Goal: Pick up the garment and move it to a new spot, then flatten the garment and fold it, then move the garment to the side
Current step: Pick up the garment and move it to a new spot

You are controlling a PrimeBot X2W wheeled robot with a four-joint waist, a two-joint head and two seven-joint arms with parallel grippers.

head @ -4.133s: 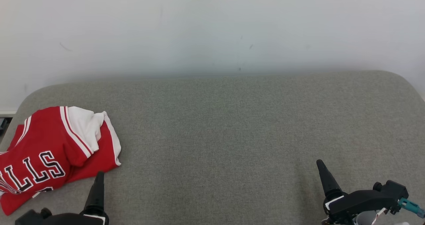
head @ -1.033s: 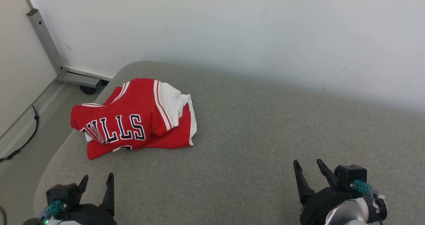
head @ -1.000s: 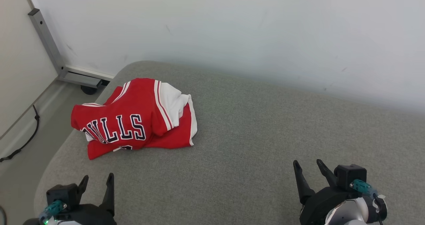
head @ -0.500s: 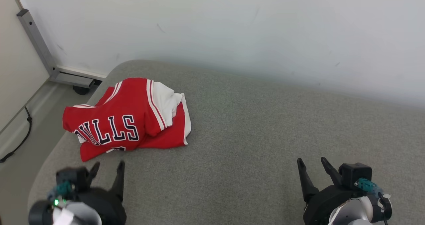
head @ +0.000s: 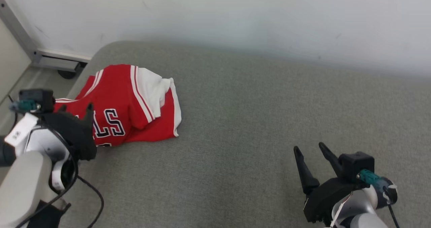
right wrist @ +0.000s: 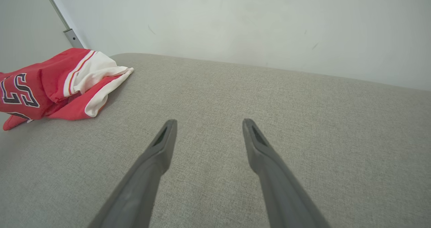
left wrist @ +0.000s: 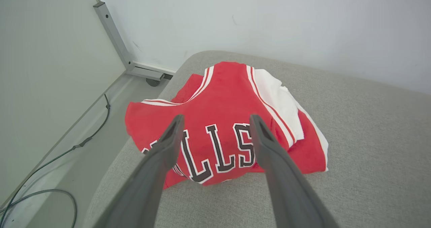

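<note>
Jersey [head: 114, 86], red with white trim, lies bunched and doubled over on itself at the far left corner of the grey bench [head: 256, 120]. One edge sits close to the rim, beyond which the floor [left wrist: 67, 174] and a cable [left wrist: 84, 142] show. The left gripper [left wrist: 217, 120] hovers at the heap's near side, its fingers [left wrist: 161, 160] spread wide and framing the lettering, holding nothing. That aim suggests a grasp on the raised middle of the bundle, where the cloth is thickest and easiest to pinch. The right gripper [head: 309, 147] waits low over bare fabric well apart from the jersey, fingers likewise wide and empty. It is probably kept clear so that the open middle of the bench is free as the new spot. The task looks to be at its first step, with nothing lifted yet. Because the jersey is loose and layered, a pinch on one layer may only drag out a flap, so a deep bite through the fold seems wiser.
</note>
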